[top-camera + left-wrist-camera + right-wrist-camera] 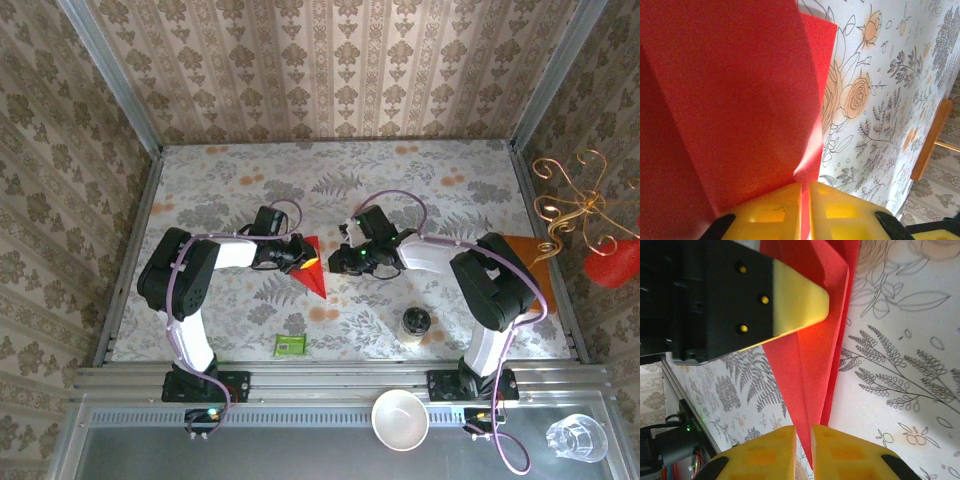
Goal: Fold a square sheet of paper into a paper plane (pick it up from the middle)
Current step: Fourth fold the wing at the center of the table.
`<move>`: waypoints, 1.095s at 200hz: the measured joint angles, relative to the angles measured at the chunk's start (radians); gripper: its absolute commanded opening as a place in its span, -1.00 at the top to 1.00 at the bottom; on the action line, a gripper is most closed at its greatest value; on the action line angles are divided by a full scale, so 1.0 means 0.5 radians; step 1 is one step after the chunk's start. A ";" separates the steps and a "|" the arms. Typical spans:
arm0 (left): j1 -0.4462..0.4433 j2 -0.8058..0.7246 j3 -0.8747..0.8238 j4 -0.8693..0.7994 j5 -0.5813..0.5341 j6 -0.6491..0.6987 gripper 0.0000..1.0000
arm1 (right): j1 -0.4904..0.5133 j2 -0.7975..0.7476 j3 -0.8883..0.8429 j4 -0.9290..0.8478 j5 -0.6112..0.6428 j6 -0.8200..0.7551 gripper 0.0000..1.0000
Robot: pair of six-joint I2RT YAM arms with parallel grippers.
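Paper [315,280]: red, creased to a point, centre of table [450,200]. My left jaws clamp one edge and my right jaws are closing beside them, likely steadying it for the next fold.

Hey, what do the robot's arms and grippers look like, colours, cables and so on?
The left arm and right arm have black joint housings, white links and a thin purple cable looping along each. The left gripper and right gripper carry blocky yellow jaws with square recesses on black mounts; the left one's black body shows three small yellow dots.
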 measured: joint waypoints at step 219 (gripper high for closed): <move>0.105 -0.011 0.012 -0.039 0.068 0.024 0.72 | 0.115 0.346 0.349 -0.510 0.050 -0.487 0.73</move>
